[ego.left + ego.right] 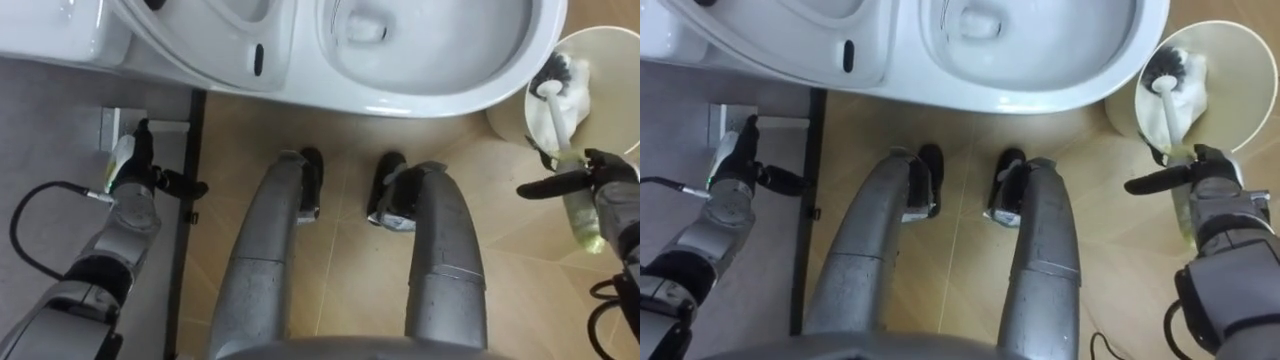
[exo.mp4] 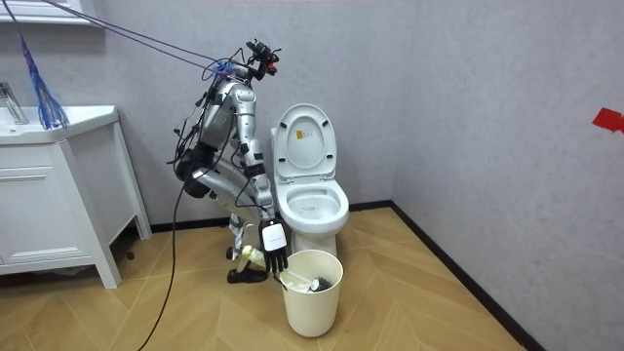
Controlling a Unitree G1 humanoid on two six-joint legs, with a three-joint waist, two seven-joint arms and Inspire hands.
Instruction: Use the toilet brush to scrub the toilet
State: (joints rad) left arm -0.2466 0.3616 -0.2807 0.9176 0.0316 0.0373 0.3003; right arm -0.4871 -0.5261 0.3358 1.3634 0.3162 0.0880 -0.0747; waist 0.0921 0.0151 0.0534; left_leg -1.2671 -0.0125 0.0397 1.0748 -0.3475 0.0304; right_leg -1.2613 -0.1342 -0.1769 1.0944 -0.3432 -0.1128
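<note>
The white toilet [image 1: 430, 60] has its seat and lid raised [image 2: 302, 141], and its bowl lies just beyond my feet. To its right stands a round white bin [image 1: 612, 60]. The toilet brush [image 1: 556, 100] leans in the bin, dark bristles down and its yellow-green handle [image 1: 583, 222] sticking out towards me. My right hand [image 1: 605, 180] hovers over that handle at the bin's near edge, fingers straight and thumb stretched left, so it is open. My left hand [image 1: 135, 165] hangs open by the grey wall at the left. In the room view I stand bent forward beside the toilet.
A dark skirting strip [image 1: 195, 150] runs along the grey wall on my left, with a small white fitting [image 1: 108, 125] on it. A white vanity cabinet [image 2: 58, 205] stands at the room view's left. Wooden floor [image 2: 419, 292] stretches past the bin.
</note>
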